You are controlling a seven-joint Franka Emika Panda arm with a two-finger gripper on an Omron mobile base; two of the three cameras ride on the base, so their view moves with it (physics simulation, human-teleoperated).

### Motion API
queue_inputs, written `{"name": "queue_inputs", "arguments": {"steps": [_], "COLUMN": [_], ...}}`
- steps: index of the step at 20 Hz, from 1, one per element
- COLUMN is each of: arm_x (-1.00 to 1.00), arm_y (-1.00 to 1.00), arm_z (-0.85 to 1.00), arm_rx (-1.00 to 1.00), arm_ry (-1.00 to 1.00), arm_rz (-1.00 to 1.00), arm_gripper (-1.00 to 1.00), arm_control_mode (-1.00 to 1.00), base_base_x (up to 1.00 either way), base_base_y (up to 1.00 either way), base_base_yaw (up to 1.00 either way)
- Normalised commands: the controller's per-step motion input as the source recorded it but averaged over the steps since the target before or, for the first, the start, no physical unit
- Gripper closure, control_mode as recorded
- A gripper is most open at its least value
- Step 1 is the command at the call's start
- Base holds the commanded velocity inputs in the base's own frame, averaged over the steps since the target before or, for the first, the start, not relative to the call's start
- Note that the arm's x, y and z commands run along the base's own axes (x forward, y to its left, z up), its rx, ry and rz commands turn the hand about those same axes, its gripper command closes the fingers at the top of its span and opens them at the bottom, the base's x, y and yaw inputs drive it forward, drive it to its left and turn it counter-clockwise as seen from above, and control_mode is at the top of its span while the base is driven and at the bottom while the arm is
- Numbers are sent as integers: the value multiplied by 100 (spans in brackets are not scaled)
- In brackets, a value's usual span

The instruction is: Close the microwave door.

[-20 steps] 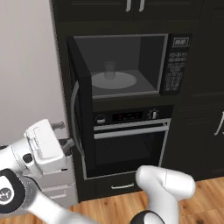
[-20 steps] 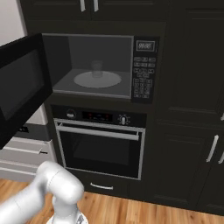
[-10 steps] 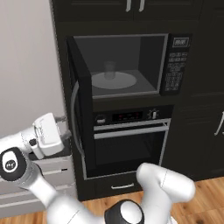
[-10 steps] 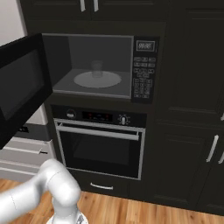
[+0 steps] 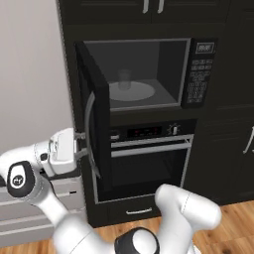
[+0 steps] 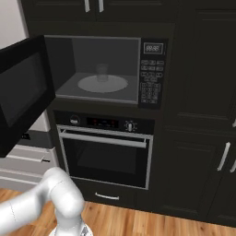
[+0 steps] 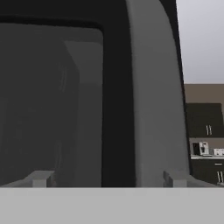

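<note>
The microwave point(image 5: 149, 74) is a black box built into a tall run of dark cabinets, just above an oven point(image 5: 149, 158) with a horizontal silver bar handle point(image 6: 105, 139). Its grey interior lies open to view, with a round glass turntable point(image 6: 102, 83) on the floor of the cavity and a small clear glass point(image 6: 102, 72) standing upright on the turntable. A button keypad point(image 6: 151, 85) with a small display above it runs down the right side of the box. The microwave door point(image 5: 95, 124) is swung wide open on its left hinge, so that the left base view sees it nearly edge-on and the right base view sees its broad black inner face with the dark window point(image 6: 20, 94). A curved grey handle point(image 5: 89, 134) runs vertically along the door's free edge. The gripper point(image 5: 79, 144) sits at the far left of the scene, just beside the lower part of that handle, with the white hand behind it. In the hand view the handle point(image 7: 153, 100) rises as a wide pale bar close ahead, partly behind the right finger tip, and the door's dark glass lies to its left. The jaws stand apart, both on the near side of the handle, and whether they touch it cannot be told.
</note>
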Motion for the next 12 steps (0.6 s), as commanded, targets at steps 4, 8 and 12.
{"name": "queue_inputs", "arguments": {"steps": [4, 8, 12], "arm_x": [-38, -3, 0], "arm_y": [-63, -85, -85], "arm_z": [0, 0, 0], "arm_rx": [0, 0, 0], "arm_ry": [8, 8, 11], "arm_rz": [-8, -1, 0], "arm_gripper": [-100, -100, -100], "arm_control_mode": [-100, -100, -100], "base_base_x": [0, 0, 0], "base_base_y": [0, 0, 0], "base_base_yaw": [0, 0, 0]}}
